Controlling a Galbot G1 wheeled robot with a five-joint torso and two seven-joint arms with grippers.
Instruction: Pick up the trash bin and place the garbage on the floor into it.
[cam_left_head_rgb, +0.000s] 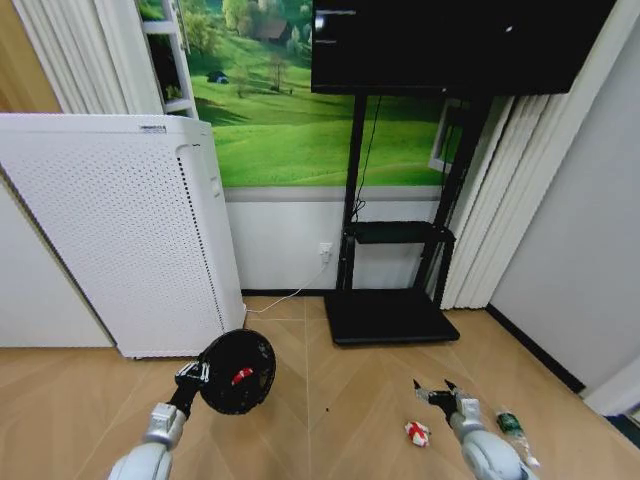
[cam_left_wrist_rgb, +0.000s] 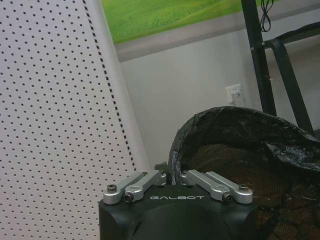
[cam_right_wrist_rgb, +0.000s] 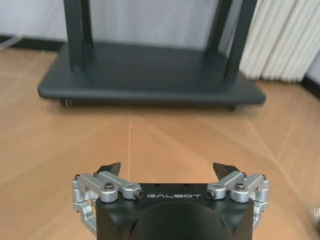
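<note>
Wooden floor (cam_left_head_rgb: 340, 400) runs back to a white wall under a green meadow picture. Nearest, the right tool (cam_left_head_rgb: 436, 391) hangs with fingers spread wide, a red-and-white scrap (cam_left_head_rgb: 417, 432) just beside it on its left and a green bottle (cam_left_head_rgb: 511, 424) on its right. The left tool (cam_left_head_rgb: 192, 375) pinches the rim of the black trash bin (cam_left_head_rgb: 238, 371), lifted and tipped on its side, with a red piece (cam_left_head_rgb: 241, 376) inside. Behind stand a white perforated appliance (cam_left_head_rgb: 120, 230) and a black TV stand (cam_left_head_rgb: 390, 315).

Wooden floor (cam_left_head_rgb: 350, 400) carries red-and-white litter (cam_left_head_rgb: 417, 432), green bottle (cam_left_head_rgb: 511, 424), black stand base (cam_left_head_rgb: 390, 317).
</note>
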